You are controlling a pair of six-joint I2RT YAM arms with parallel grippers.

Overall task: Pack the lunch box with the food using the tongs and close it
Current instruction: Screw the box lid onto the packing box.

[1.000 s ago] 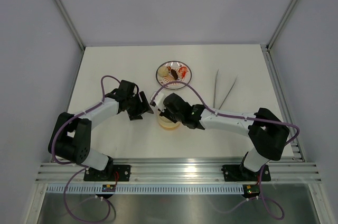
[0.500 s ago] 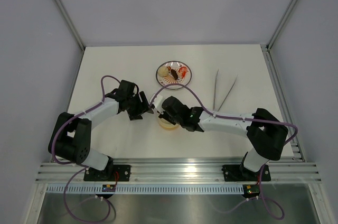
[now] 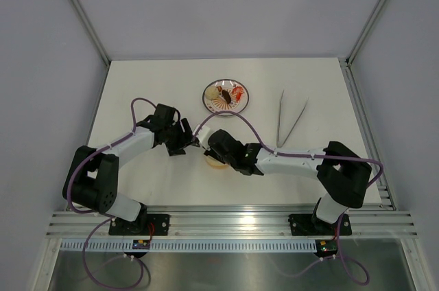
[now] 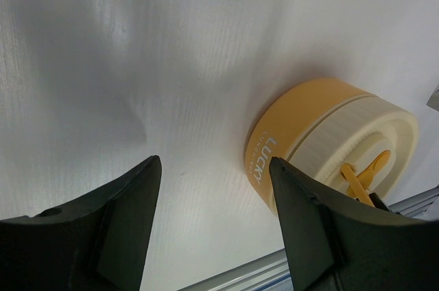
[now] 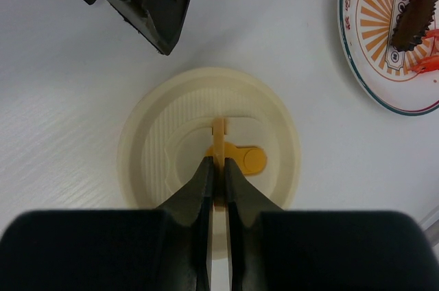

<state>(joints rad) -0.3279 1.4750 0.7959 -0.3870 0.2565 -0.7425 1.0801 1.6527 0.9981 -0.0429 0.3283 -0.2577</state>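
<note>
The lunch box (image 3: 214,163) is a yellow-orange tub (image 4: 302,126) with a cream ribbed lid (image 5: 158,140) on top, near the table's middle. My right gripper (image 5: 215,162) is above it, shut on the lid's upright yellow handle tab (image 5: 218,133). My left gripper (image 4: 214,164) stands open just left of the tub, with bare table between its fingers. The food (image 3: 226,93), brown, red-orange and pale pieces, lies on a patterned plate (image 3: 206,91) behind. The silver tongs (image 3: 289,119) lie on the table to the right, with neither gripper holding them.
In the right wrist view the plate's rim (image 5: 346,37) is at the upper right and the left gripper's black fingers (image 5: 151,3) are at the upper left of the lid. Grey walls enclose the table on three sides.
My right wrist has shifted a little to the left over the lunch box, still pinching the handle tab. The left arm has not moved.
</note>
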